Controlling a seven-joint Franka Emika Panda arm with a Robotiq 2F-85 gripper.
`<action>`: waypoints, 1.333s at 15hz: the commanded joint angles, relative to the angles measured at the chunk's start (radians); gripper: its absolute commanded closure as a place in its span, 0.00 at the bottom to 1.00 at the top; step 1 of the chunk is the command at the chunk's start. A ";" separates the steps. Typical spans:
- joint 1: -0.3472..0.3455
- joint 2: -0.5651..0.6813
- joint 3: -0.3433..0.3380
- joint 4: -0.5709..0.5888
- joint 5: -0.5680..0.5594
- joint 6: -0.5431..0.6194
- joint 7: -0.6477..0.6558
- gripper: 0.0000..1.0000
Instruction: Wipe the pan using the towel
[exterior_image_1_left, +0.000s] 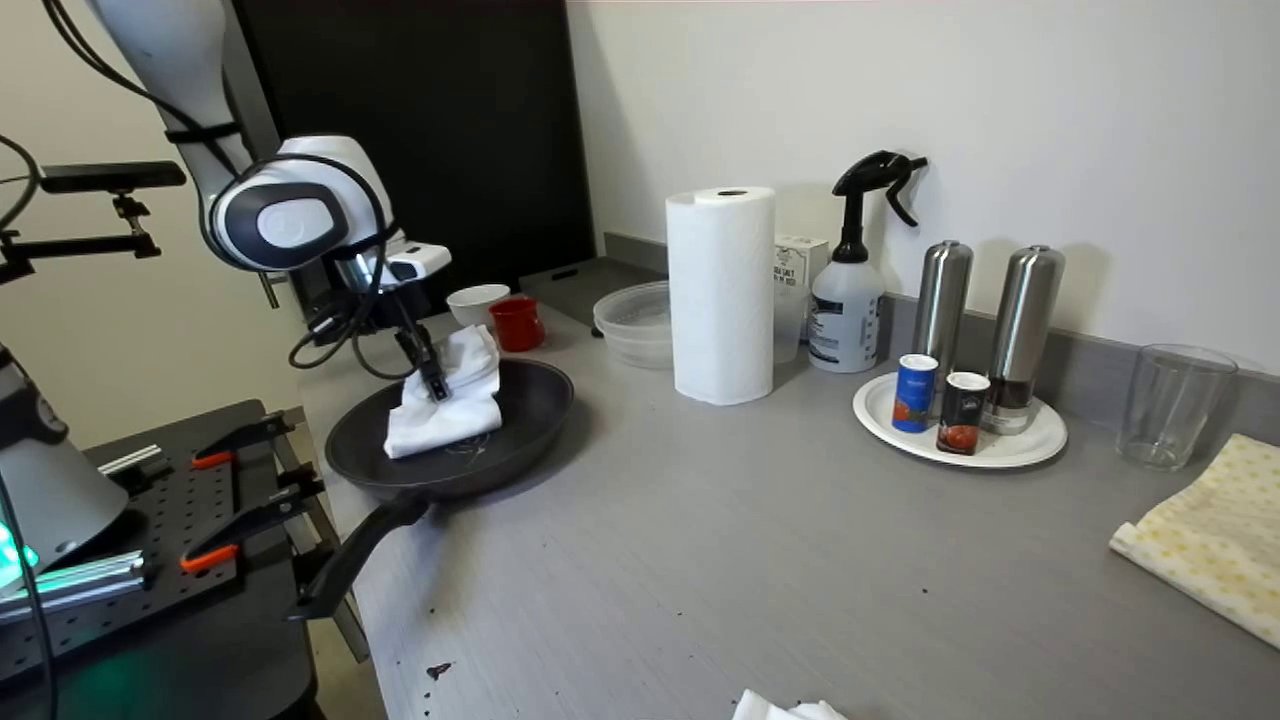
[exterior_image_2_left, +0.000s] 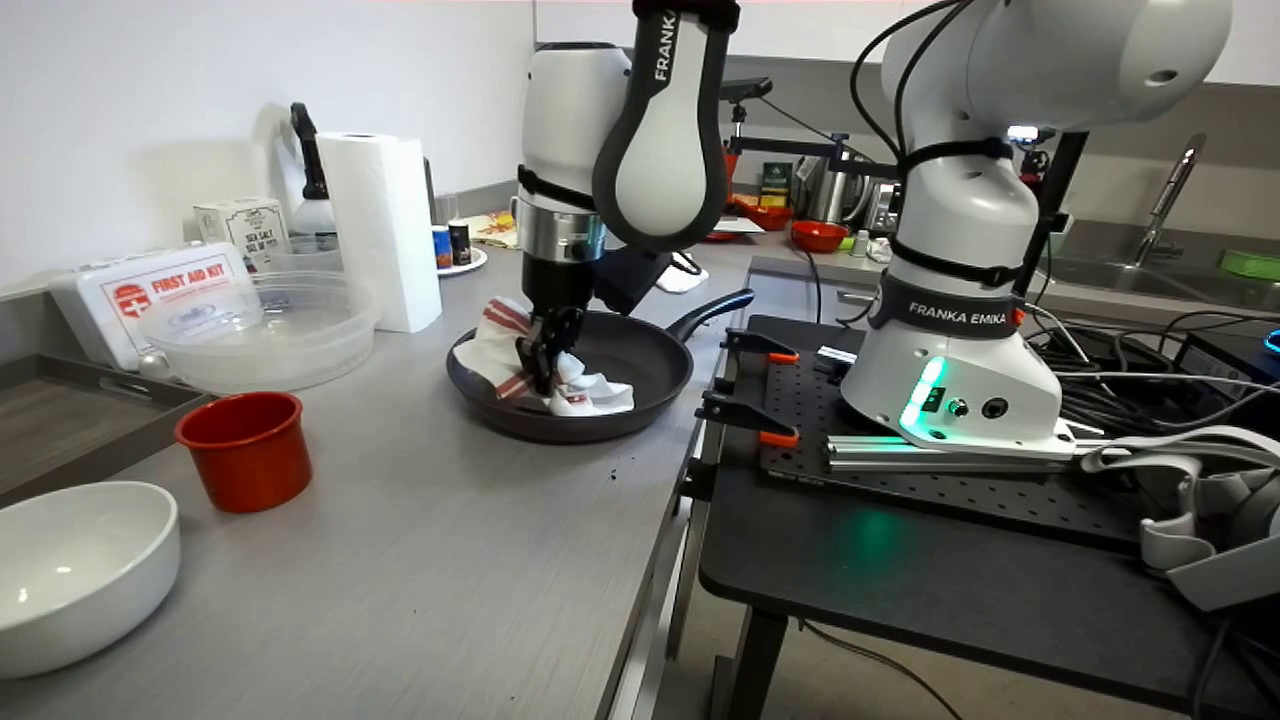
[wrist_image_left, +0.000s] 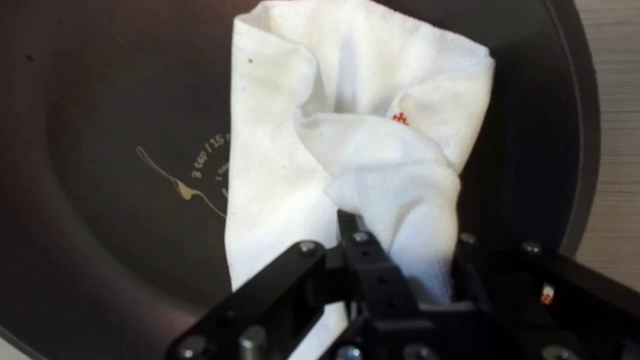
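Your gray counter (exterior_image_1_left: 750, 560) runs along the white wall (exterior_image_1_left: 1050, 110), w/ the dark table (exterior_image_2_left: 900, 560) next to it. Your arm (exterior_image_2_left: 965, 210) stands on that table & reaches over the counter & down to the pan (exterior_image_2_left: 648, 362). The pan sits flat on the counter nr the edge by the dark table, its handle (exterior_image_1_left: 348, 562) angled out toward that edge. The towel (exterior_image_1_left: 440, 425) is in the pan, folded & bunched over part of its bottom; red stripes (exterior_image_2_left: 512, 386) show on it in an exterior view. The paper roll (exterior_image_1_left: 722, 300) stands upright nr the wall, w/ the spray bottle (exterior_image_1_left: 845, 318) upright nearby. Your gripper (wrist_image_left: 406, 232) is down over the pan, fingers (wrist_image_left: 374, 272) pinched in on a bunched fold of the towel, w/ only that cloth b/w them. The white plate (exterior_image_1_left: 878, 408), also nr the wall, bears 2 upright steel cylinders (exterior_image_1_left: 943, 300). The white bowl (exterior_image_2_left: 85, 575) & the red cup (exterior_image_2_left: 248, 460) sit nr each other on the counter, apart from the pan. On the plate, just in front of the cylinders in an exterior view, stand 2 small shakers (exterior_image_1_left: 914, 390), 1 blue & 1 black. Pale lettering (wrist_image_left: 217, 143) shows on the pan's bottom, right beside the towel, in the wrist view.
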 joint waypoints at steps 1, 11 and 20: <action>0.144 -0.047 -0.105 -0.031 0.000 0.028 0.012 0.94; 0.700 -0.013 -0.460 0.000 0.051 -0.011 0.105 0.94; 1.241 -0.013 -0.819 0.003 0.042 -0.170 0.273 0.94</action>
